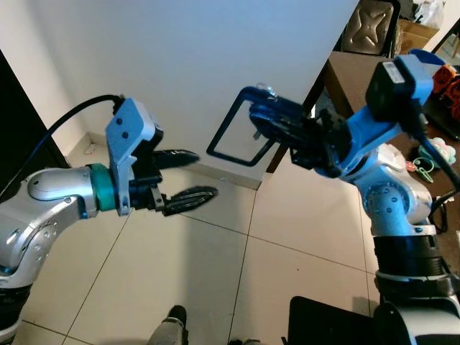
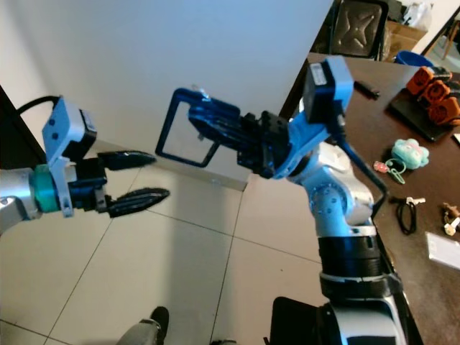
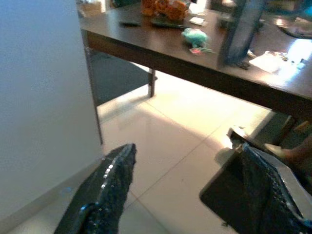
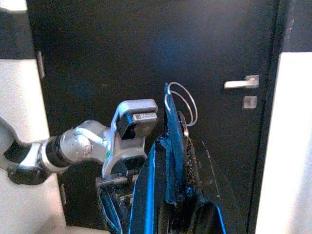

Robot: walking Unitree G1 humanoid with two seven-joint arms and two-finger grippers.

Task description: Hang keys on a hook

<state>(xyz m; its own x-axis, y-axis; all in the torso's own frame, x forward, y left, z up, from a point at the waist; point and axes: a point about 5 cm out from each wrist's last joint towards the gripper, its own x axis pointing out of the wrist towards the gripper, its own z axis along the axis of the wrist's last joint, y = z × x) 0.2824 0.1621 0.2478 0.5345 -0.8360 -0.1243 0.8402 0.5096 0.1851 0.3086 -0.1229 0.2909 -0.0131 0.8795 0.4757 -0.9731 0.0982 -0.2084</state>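
Right gripper point(image 1: 269, 126) clamps one black key loop point(image 1: 233, 136); left gripper point(image 1: 185, 175) spread, empty.

Dark wooden desk point(image 2: 359, 75) stands beside a white wall point(image 2: 215, 43) on a pale tiled floor point(image 2: 187, 273).

On the desk, orange objects point(image 2: 433, 90) sit on a dark tray at its far side; nearer along the same surface lie a teal plush item point(image 2: 410, 152), a black looped cord point(image 2: 407, 214) and a white card point(image 2: 443, 250) at the near end. A chair point(image 2: 357, 29) stands beyond the desk's far end. A black door point(image 4: 146, 73) with a silver lever handle point(image 4: 243, 83) faces the desk.
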